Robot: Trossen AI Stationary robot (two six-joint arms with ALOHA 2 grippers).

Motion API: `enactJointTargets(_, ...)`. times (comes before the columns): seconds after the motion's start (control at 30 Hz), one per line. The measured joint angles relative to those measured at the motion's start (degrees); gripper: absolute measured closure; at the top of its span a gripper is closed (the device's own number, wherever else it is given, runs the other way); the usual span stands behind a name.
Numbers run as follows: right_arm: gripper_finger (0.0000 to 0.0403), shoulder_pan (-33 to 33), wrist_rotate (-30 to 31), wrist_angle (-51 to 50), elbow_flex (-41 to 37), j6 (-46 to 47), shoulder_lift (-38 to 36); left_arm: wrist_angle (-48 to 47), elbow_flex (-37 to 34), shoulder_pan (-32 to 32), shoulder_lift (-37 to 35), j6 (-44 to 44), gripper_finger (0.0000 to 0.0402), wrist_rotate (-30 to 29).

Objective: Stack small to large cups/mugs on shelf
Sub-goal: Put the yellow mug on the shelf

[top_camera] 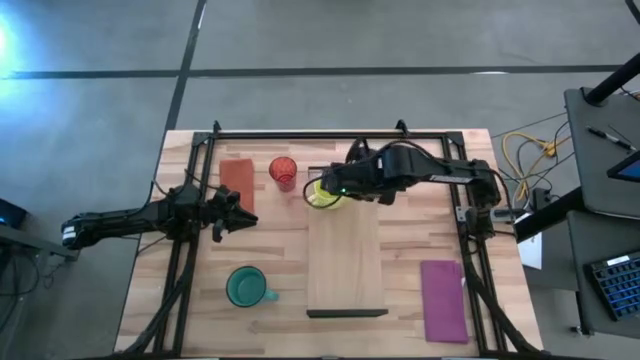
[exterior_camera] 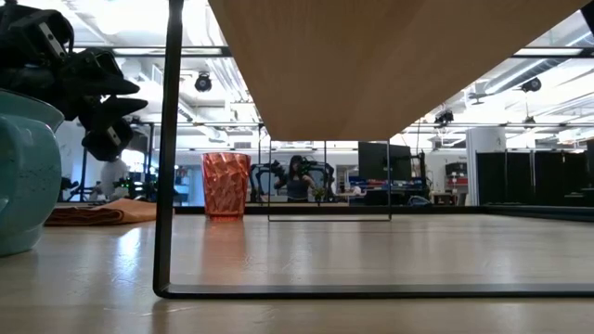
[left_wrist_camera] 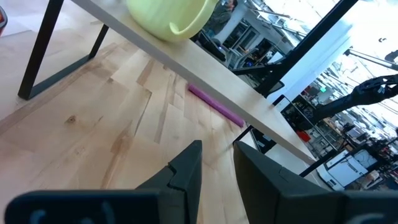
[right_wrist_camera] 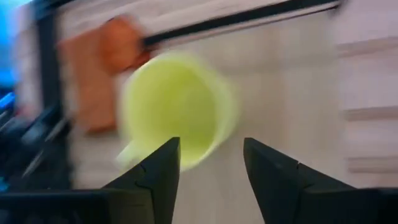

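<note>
The yellow-green mug (top_camera: pixel 322 194) stands upright on the far end of the light-wood shelf (top_camera: pixel 345 265). It also shows in the left wrist view (left_wrist_camera: pixel 168 18). My right gripper (right_wrist_camera: pixel 211 162) is open just above the mug (right_wrist_camera: pixel 177 109), looking down into its mouth, with no touch showing. The red cup (top_camera: pixel 283 172) stands on the table to the left of the shelf's far end. The teal mug (top_camera: pixel 247 286) stands on the table at the near left. My left gripper (top_camera: pixel 235 208) is open and empty at the table's left.
A brown-red flat rectangle (top_camera: pixel 237 178) lies at the far left and a purple one (top_camera: pixel 443 300) at the near right. The shelf stands on dark metal legs (exterior_camera: pixel 172 139). A dark frame (top_camera: pixel 330 133) runs along the table's far edge.
</note>
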Motion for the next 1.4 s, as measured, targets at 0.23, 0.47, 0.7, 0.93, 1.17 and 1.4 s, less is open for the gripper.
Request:
enactJointTargets(0.23, 0.0341, 2.1, -0.58, 17.08, 0.21, -12.02, 1.48, 0.01, 0.0, 0.0, -0.07, 0.0, 0.0323, 0.0)
enactJointTargets(0.47, 0.0391, 3.83, -1.19, 17.42, 0.2, -9.68, 2.48, 0.0, 0.0, 0.01, -0.04, 0.0, 0.0323, 0.0)
enactJointTargets(0.7, 0.0394, 6.84, -1.04, 17.73, 0.18, -7.5, 5.94, 0.0, 0.0, 0.0, -0.09, 0.0, 0.0323, -0.02)
enactJointTargets(0.93, 0.0394, 6.92, 5.38, 18.05, 0.11, -6.3, 9.52, 0.0, 0.0, 0.0, -0.04, 0.0, 0.0323, 0.0)
enactJointTargets(1.17, 0.0394, 6.4, 10.75, 18.09, 0.81, -6.02, 12.19, 0.0, 0.0, 0.0, -0.07, 0.0, 0.0323, 0.0)
enactJointTargets(1.4, 0.0394, 4.9, 13.52, 17.92, 0.81, -5.43, 13.05, 0.0, 0.0, 0.0, -0.06, 0.0, 0.0323, 0.0)
